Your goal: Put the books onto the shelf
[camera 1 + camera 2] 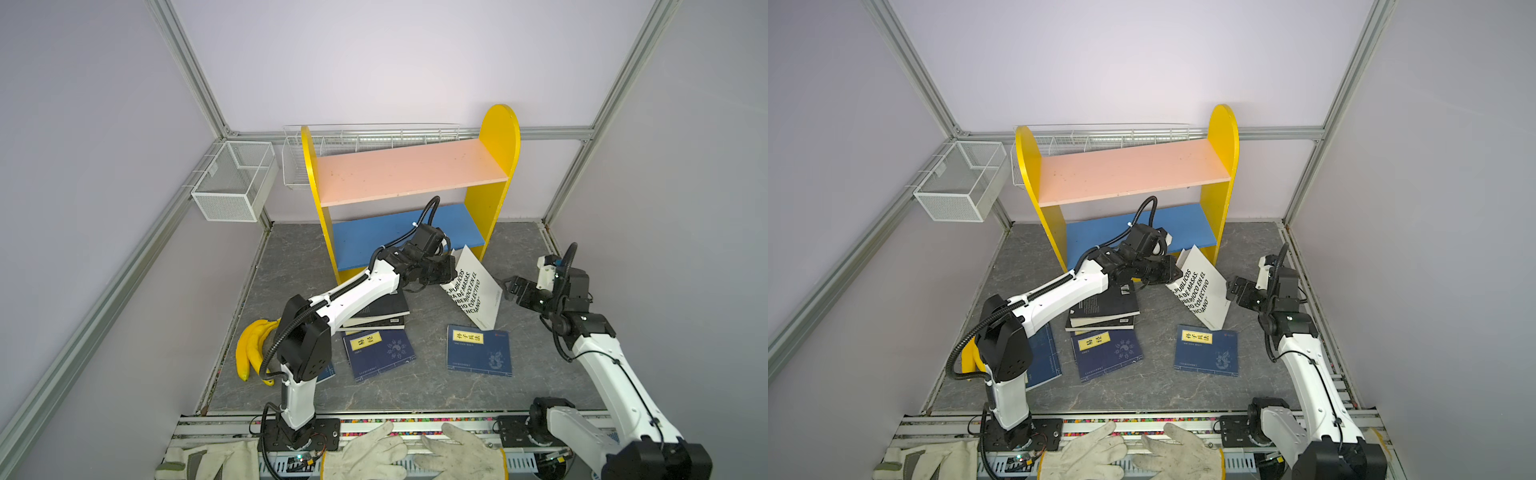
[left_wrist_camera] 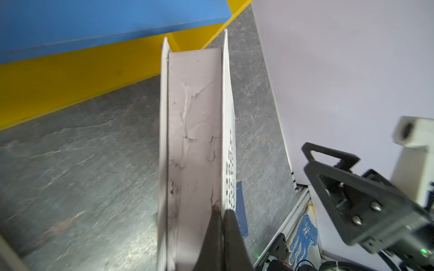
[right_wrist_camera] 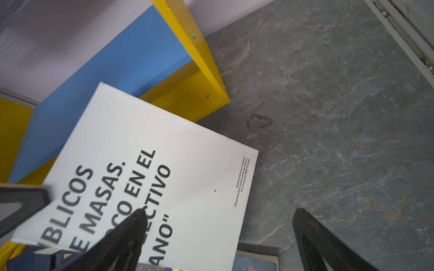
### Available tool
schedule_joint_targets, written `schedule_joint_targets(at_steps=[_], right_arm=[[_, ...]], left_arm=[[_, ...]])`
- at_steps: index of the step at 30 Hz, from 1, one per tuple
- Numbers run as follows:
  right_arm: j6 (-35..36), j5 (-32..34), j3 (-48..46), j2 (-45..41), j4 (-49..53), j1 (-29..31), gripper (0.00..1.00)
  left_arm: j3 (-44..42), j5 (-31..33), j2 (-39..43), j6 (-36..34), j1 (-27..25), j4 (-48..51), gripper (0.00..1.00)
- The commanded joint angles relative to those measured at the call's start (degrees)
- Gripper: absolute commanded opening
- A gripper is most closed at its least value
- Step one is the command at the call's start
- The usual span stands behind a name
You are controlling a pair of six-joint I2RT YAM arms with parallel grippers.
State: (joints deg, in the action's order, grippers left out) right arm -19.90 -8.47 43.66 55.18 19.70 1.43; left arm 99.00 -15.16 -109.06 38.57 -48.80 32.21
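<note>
The left gripper is pinching, jaws shut tight, the left cover edge of the large white book, which is held up tilted over the table just in front of the shelf, at its right end. The right gripper is hovering just beside the book's right edge, jaws spread wide, gripping nothing. Navy books and black paperbacks are lying flat nearer
</note>
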Motion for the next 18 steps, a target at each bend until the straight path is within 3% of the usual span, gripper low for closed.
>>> schedule_joint_targets(at_steps=[1,4,10,18], right_arm=[[5.50,5.09,-1.94,-3.91,-3.95,8.72,0.99],[9.79,12.06,-6.17,-8.54,-9.24,18.10,1.00],[13.48,17.89,-13.91,-15.01,-15.84,27.42,0.97],[18.10,31.56,-18.87,-11.90,-24.74,43.71,0.98]], left_arm=[[3.42,6.34,3.33,-1.11,0.07,6.78,0.00],[5.87,9.08,3.63,-1.21,0.23,10.43,0.00],[12.20,8.61,1.41,-0.28,0.26,16.79,0.00],[17.04,8.39,0.61,2.16,0.33,21.02,0.00]])
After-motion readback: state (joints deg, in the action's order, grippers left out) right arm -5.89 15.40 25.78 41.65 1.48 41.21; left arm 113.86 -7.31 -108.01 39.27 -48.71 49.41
